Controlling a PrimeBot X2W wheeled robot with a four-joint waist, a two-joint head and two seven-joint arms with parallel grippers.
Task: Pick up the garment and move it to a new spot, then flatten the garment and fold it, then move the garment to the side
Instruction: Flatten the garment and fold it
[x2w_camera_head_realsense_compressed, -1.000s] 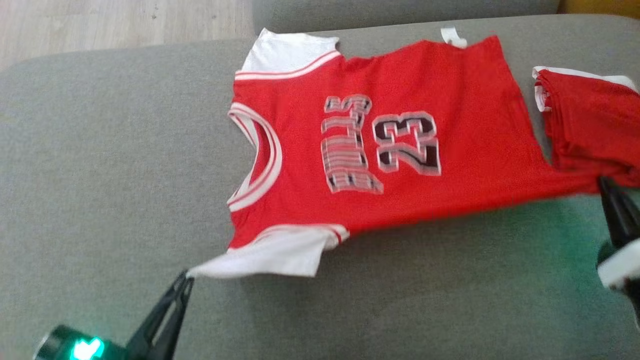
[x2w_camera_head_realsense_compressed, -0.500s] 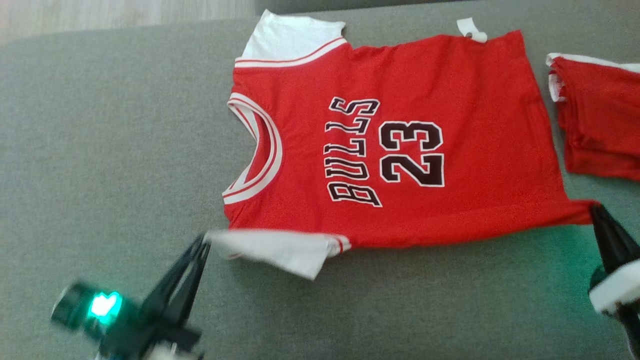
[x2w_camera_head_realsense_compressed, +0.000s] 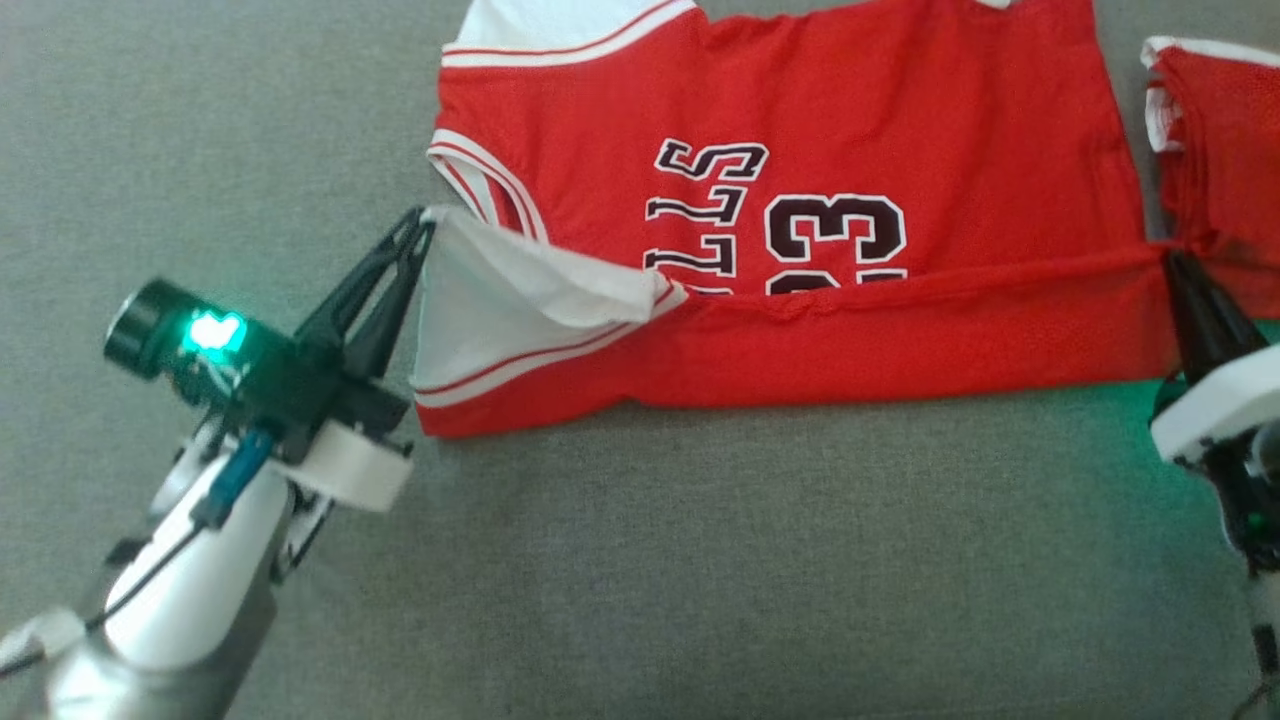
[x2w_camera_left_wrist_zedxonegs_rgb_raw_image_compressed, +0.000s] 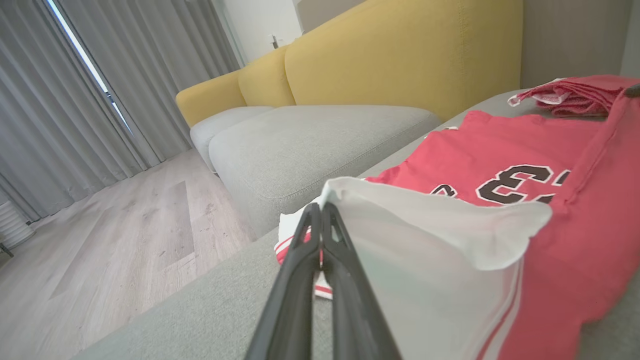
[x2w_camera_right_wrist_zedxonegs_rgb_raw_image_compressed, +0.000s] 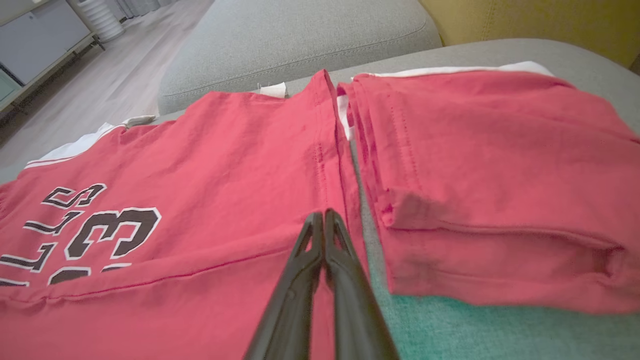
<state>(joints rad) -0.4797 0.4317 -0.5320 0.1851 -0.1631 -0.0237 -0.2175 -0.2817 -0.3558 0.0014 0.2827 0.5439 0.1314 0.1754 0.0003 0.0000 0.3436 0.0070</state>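
- The left gripper (x2w_camera_head_realsense_compressed: 425, 215) is closed on the tip of the white sleeve (x2w_camera_head_realsense_compressed: 500, 300). Half a second earlier it was held at the jersey's near side; it is now beside the collar (x2w_camera_head_realsense_compressed: 490, 185).
- The sleeve has been carried and turned over with it, so that it now hangs tent-like above the collar end instead of hanging on the near side.
- The jersey (x2w_camera_head_realsense_compressed: 850, 110) lies spread front up on the grey cushion (x2w_camera_head_realsense_compressed: 700, 560). Its near long edge has been folded over the body. A red band is thus laid across the lower parts of "BULLS" and "23", which were fully readable before.
- The right gripper (x2w_camera_head_realsense_compressed: 1172, 262) is closed on the near hem corner. It has been carried across with the fold and is now just beside the folded red pile (x2w_camera_head_realsense_compressed: 1225, 140).
- The head view itself has shifted: the jersey's far edge is now cut off at the top, which is put down to the camera.
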